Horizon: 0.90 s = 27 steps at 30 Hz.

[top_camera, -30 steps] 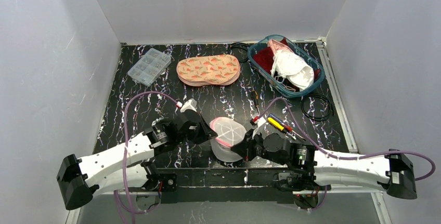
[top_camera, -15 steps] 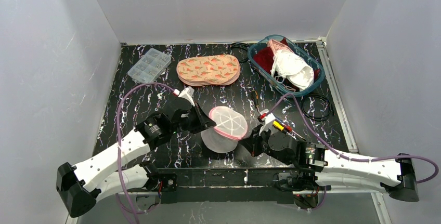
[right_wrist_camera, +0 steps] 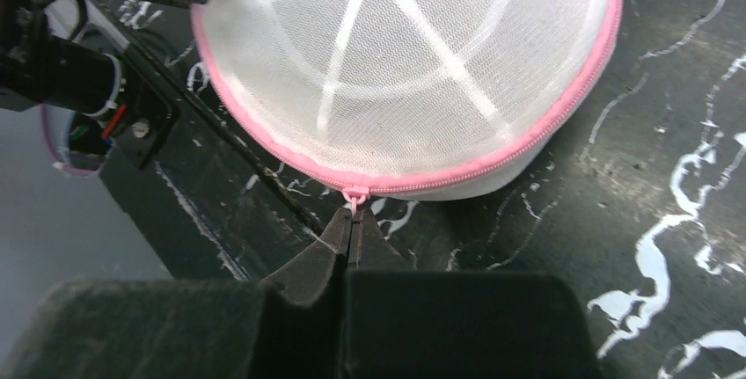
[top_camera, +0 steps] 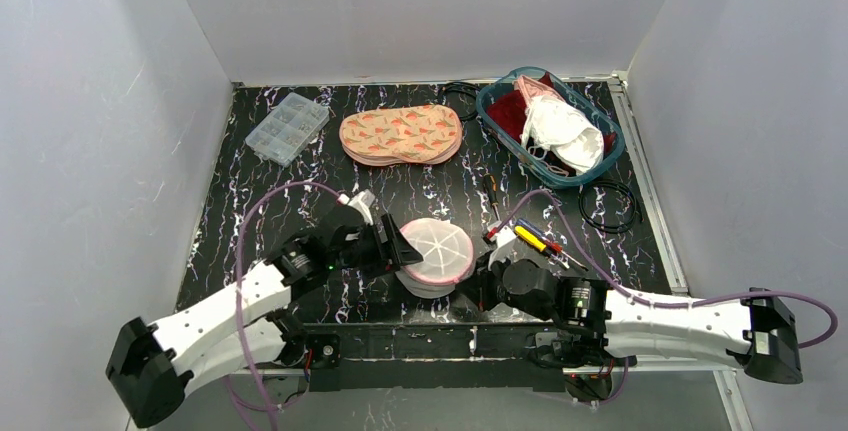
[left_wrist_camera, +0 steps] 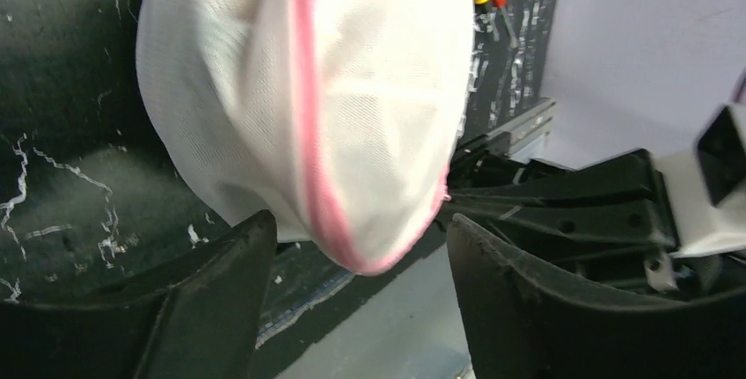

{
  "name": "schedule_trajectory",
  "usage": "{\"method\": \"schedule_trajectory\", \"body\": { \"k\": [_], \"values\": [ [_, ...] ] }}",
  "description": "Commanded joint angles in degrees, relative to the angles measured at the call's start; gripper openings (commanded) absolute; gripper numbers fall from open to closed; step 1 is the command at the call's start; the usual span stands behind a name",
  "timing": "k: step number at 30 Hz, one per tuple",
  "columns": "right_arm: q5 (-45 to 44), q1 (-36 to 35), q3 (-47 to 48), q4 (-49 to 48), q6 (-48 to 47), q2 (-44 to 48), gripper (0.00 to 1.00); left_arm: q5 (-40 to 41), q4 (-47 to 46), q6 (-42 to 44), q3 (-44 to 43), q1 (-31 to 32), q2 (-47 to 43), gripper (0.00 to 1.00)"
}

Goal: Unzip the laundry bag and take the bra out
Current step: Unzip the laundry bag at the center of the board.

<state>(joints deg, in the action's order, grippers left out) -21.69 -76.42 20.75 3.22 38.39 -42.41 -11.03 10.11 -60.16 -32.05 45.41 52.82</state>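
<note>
Overhead first. The laundry bag [top_camera: 437,251], a white mesh dome edged in pink, is seen on the black marbled table [top_camera: 300,191] near its front edge, between the two arms. The left gripper [top_camera: 398,249] is set against the bag's left side, the right gripper [top_camera: 474,286] at its near right rim. Farther back are noted a clear compartment box [top_camera: 286,127], a peach patterned fabric piece [top_camera: 400,134] and a teal basket [top_camera: 610,156] of white and red garments. A black cable ring [top_camera: 612,206] and a yellow-handled screwdriver [top_camera: 533,239] are seen to the right of the bag.

Left wrist view. The left gripper [left_wrist_camera: 361,223] is shown with its jaws spread wide; the black fingers [left_wrist_camera: 211,300] stand on either side of the bag's lower bulge [left_wrist_camera: 299,106]. The left fingertip is just beside the mesh; contact cannot be confirmed. Nothing is gripped.

Right wrist view. The right gripper [right_wrist_camera: 352,221] is shown with jaws pressed together, and the pink zipper pull [right_wrist_camera: 354,194] is pinched at the tips. The zipper [right_wrist_camera: 501,155] is seen closed along the visible stretch of rim. The bag [right_wrist_camera: 396,54] rests on the table, white ribs showing through the mesh. What lies inside cannot be made out.
</note>
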Motion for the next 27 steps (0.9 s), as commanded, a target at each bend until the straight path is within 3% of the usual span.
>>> {"method": "schedule_trajectory", "body": {
  "k": [1,7,13,17,27],
  "values": [
    [3.13,-0.1,1.53,-7.82,1.25,-0.96,0.01,-0.1,7.39,-2.0,-0.23,0.22,-9.68,0.72],
    [6.76,-0.28,1.71,-13.85,2.66,-3.57,0.01,3.58,12.93,-7.85,0.39,3.01,-19.27,0.74],
    [8.16,-1.13,2.37,-20.14,3.27,-9.54,0.01,9.03,12.17,-10.35,-1.64,11.03,-12.74,0.74],
    [7.8,-2.45,3.42,-22.44,3.28,-12.25,0.01,10.3,7.91,-11.25,-1.57,12.32,-8.61,0.71],
    [5.78,-5.0,3.69,-23.08,3.24,-12.81,0.01,17.47,5.7,-12.01,-1.37,12.36,-3.26,0.42]
  ]
}}
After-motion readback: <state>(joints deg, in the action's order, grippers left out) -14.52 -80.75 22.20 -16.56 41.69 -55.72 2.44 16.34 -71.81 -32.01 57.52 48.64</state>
